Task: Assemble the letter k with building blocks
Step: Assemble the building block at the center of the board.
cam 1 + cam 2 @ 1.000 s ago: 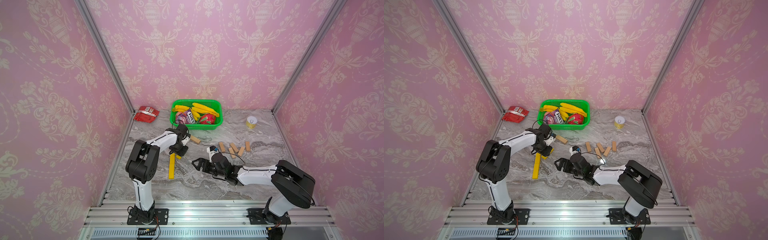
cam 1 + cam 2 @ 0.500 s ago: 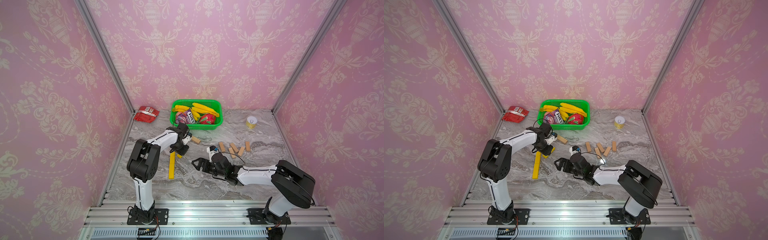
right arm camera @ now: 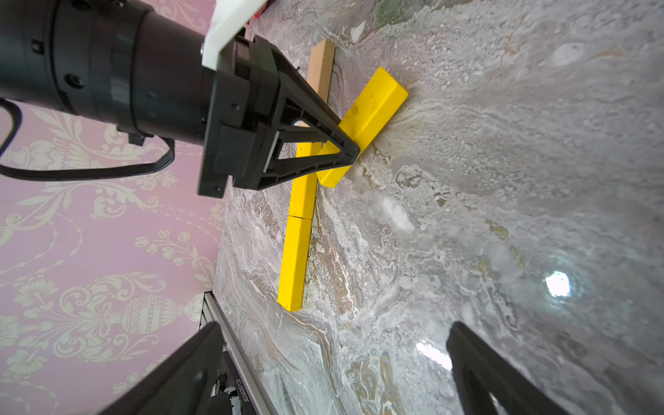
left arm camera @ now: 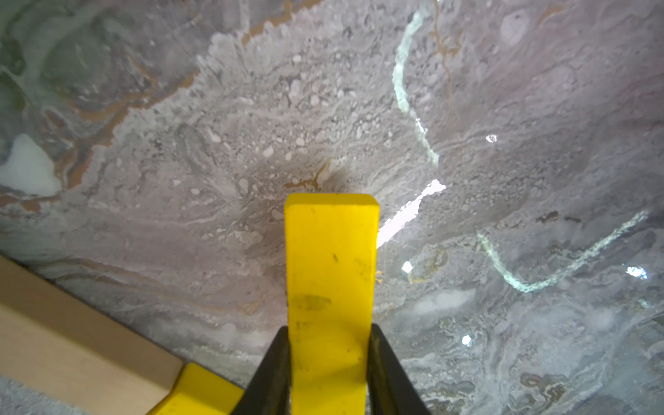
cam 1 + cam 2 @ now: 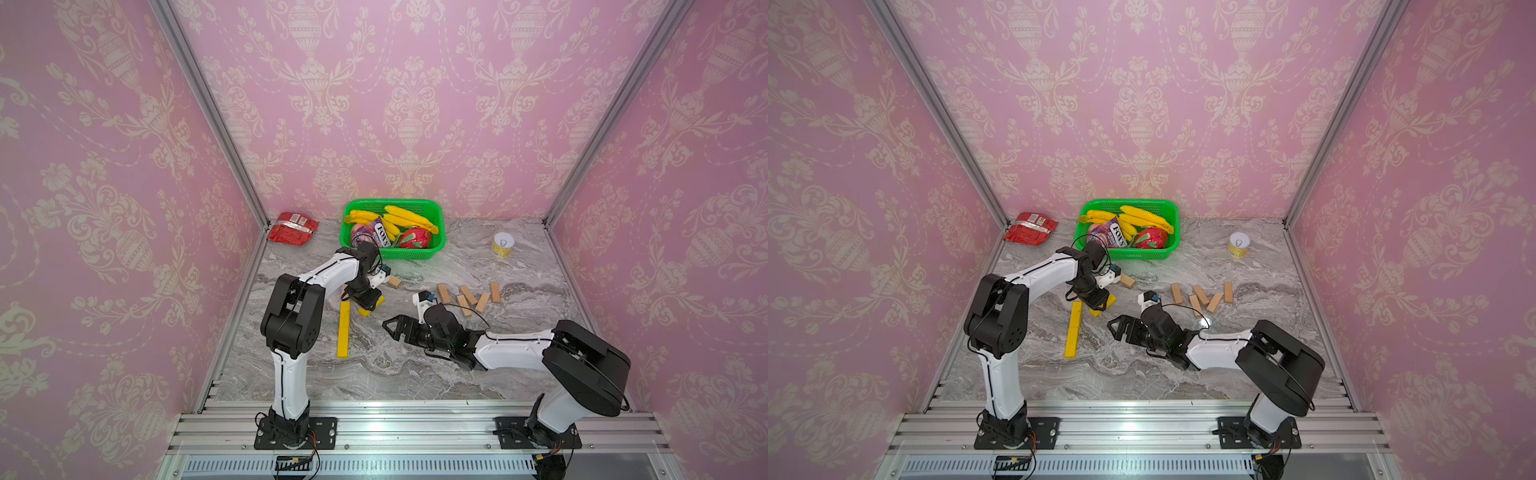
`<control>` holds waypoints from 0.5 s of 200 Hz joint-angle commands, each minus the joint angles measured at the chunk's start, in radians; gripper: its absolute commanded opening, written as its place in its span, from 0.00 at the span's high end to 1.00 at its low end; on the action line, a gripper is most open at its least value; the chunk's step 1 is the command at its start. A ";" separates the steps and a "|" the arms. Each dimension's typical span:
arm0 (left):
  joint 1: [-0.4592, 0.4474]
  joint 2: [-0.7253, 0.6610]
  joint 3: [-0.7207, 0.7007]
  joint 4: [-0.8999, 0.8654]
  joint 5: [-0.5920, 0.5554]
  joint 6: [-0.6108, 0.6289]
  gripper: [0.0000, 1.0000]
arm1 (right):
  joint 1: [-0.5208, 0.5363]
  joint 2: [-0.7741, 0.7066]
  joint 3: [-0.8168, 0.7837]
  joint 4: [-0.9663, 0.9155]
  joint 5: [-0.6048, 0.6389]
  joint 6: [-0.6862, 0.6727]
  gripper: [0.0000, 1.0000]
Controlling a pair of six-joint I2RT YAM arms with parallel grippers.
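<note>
Left wrist view: the left gripper (image 4: 328,334) was closed partway on a yellow block (image 4: 330,258), one finger flat on each long side; most of the block stuck out ahead of the tips.
Block place: in the right wrist view it seemed to lie slanted on the table (image 3: 503,179), the gripped end just beside the stem (image 3: 296,258), the far end pointing away from it. Whether the two touched, I could not tell.
Stem: two yellow pieces and one wood block (image 4: 72,341) in a line, just beside the left gripper.
Right gripper (image 5: 394,325): wide open, empty, low over the table, well apart from the left gripper and facing it.
Spare blocks (image 5: 468,294): wood, behind the right gripper.
Step, as I judged: placing one slanted arm of the k.
To do it well: bring the gripped end against the middle of the stem without pushing it, open slowly, then lift straight up so no finger drags the block.
</note>
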 commanded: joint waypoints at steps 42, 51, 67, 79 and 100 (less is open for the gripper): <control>-0.002 -0.062 -0.060 0.018 -0.063 0.089 0.82 | -0.009 0.034 0.023 0.025 -0.018 0.005 0.00; -0.002 -0.061 -0.061 0.018 -0.068 0.087 0.82 | -0.008 0.031 0.020 0.026 -0.018 0.006 0.00; -0.002 -0.067 -0.067 0.023 -0.065 0.088 0.82 | -0.008 0.022 0.012 0.030 -0.014 0.008 0.00; -0.002 -0.070 -0.075 0.028 -0.058 0.090 0.82 | -0.009 0.015 0.003 0.030 -0.010 0.009 0.00; -0.002 -0.067 -0.083 0.037 -0.071 0.093 0.82 | -0.008 0.011 0.003 0.022 -0.011 0.008 0.00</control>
